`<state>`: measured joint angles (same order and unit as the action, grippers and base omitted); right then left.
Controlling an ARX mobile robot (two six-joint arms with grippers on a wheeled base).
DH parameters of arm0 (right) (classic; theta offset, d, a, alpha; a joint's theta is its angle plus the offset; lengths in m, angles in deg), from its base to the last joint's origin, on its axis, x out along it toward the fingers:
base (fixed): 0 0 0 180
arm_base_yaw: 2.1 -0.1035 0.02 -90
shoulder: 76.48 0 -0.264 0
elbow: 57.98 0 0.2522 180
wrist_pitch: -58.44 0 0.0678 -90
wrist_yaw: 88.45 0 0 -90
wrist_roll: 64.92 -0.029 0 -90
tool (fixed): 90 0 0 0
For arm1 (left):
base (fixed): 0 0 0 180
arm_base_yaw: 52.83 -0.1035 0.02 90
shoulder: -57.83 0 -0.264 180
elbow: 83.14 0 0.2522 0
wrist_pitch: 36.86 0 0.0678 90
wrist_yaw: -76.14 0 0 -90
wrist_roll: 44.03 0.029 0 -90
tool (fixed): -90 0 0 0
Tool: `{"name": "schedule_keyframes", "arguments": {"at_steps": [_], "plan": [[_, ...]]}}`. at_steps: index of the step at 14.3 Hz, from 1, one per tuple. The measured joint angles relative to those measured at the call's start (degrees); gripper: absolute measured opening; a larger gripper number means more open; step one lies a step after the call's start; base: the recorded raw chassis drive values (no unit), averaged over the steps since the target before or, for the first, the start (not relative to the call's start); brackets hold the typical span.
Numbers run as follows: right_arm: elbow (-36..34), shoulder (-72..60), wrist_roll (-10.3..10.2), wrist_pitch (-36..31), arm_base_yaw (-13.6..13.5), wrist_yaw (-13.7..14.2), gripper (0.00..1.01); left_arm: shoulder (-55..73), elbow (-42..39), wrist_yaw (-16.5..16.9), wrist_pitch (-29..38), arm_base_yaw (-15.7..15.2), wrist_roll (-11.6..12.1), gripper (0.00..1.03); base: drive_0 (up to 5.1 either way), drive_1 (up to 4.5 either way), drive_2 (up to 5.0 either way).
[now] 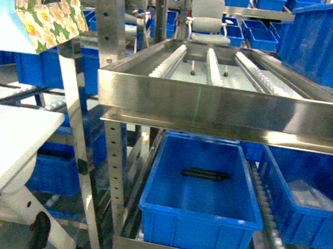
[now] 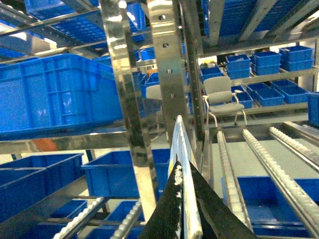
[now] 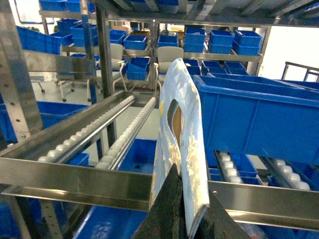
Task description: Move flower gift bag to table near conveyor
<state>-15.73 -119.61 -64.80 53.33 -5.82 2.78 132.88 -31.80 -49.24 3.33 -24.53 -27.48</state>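
The flower gift bag point(image 1: 45, 2), pale blue with yellow blossoms, hangs in the air at the top left of the head view, above the white table point(image 1: 2, 142) at the left edge. Neither gripper shows in the head view. In the left wrist view my left gripper point(image 2: 184, 163) is shut on the bag's thin upright edge point(image 2: 180, 139). The right wrist view has my right gripper point(image 3: 191, 179) shut on the bag's side point(image 3: 187, 109), below its handle cut-out. The conveyor point(image 1: 221, 70), a steel rack with white roller tracks, stands straight ahead, right of the bag.
A steel upright post point(image 1: 109, 22) rises just right of the bag. Blue bins point(image 1: 200, 194) sit on the rack's lower level, and a big blue bin point(image 1: 332, 41) is on the upper right. A grey office chair point(image 1: 207, 21) stands behind the rack.
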Motion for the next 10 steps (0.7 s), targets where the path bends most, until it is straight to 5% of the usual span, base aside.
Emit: {"name": "schedule_keyframes", "arguments": {"at_steps": [10], "plan": [[0.0,-0.1,0.0,0.0,0.0,0.0,0.02,0.0,0.0,0.0,0.0,0.0,0.0,0.02,-4.7,1.06,3.7]]}}
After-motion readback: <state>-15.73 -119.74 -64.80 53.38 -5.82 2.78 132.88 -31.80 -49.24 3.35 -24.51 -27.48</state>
